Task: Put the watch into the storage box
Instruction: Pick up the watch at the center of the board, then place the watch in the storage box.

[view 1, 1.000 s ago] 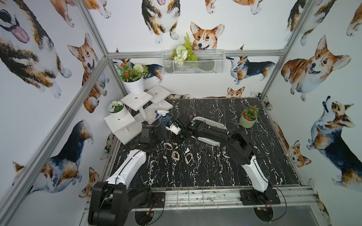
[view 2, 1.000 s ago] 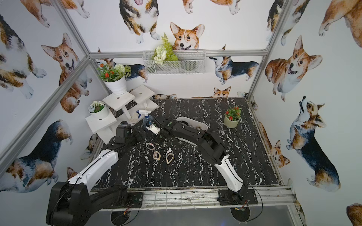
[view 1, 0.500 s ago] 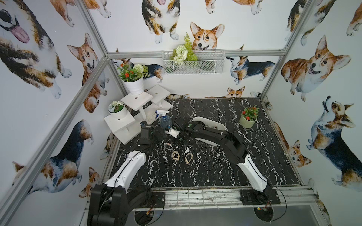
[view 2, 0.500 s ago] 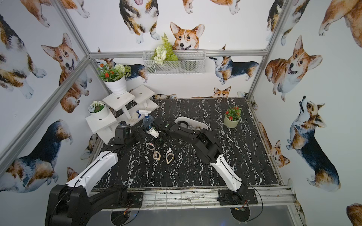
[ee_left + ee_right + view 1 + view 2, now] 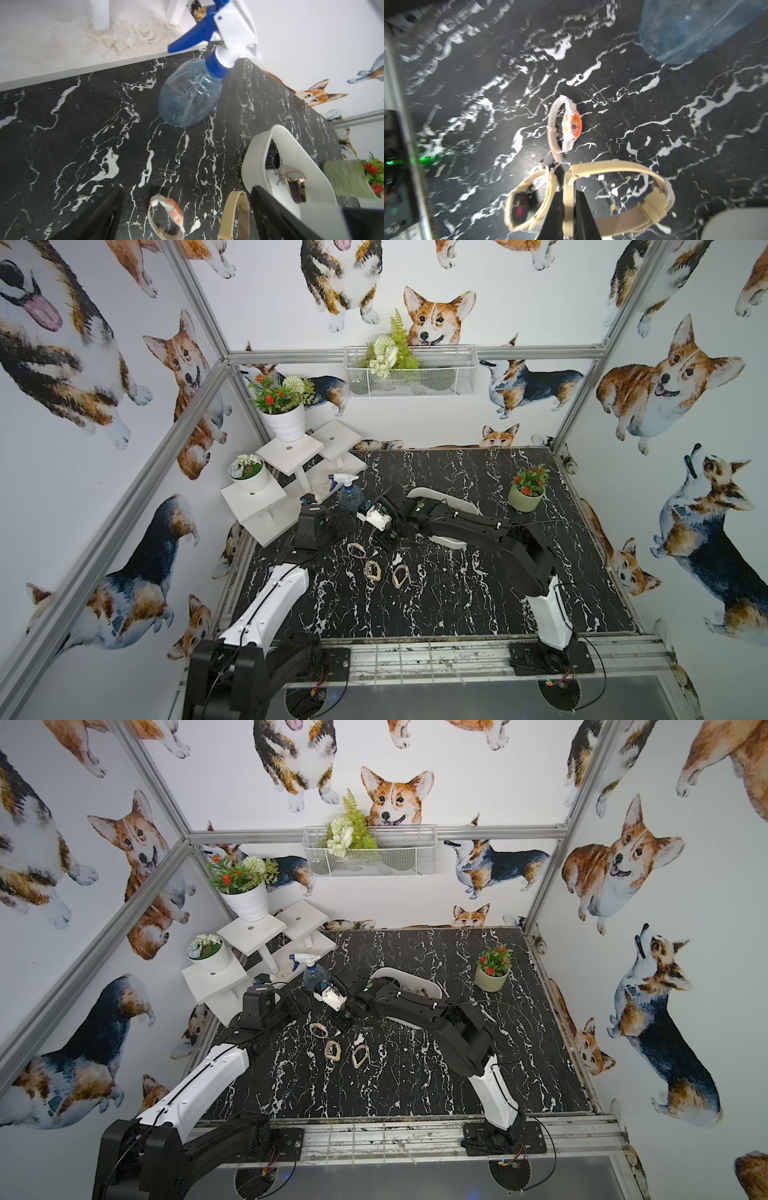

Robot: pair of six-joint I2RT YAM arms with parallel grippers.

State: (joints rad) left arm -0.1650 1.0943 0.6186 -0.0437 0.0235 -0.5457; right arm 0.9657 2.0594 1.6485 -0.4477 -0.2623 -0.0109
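Compared with a second ago, shows the right gripper (image 5: 568, 199) slightly higher, over the watches on the black marble table (image 5: 457, 597), with its arm lying across the storage box (image 5: 252, 158). Finds its two black fingers (image 5: 553, 220) now squeezed together on the strap of the beige watch (image 5: 620, 220), the band pinched between them in the right wrist view. Cannot tell whether that watch rests on the marble or hangs just clear of it. Places it outside the storage box, near the box's rounded end, beside a second beige watch (image 5: 520, 205) with a dark face and a little way from a white-and-orange watch (image 5: 569, 124), both lying loose on the table. Shows the left gripper (image 5: 188, 188) with fingers spread far apart, close to the same cluster, and the spray bottle (image 5: 187, 97) standing upright just past it. Reveals, inside the box, a brown-strapped watch (image 5: 296, 182) with a gold case, plus a darker item against the wall, too shadowed to name. Leaves the green plant pot (image 5: 524, 499) toward the far side of the table, well apart from the watches.
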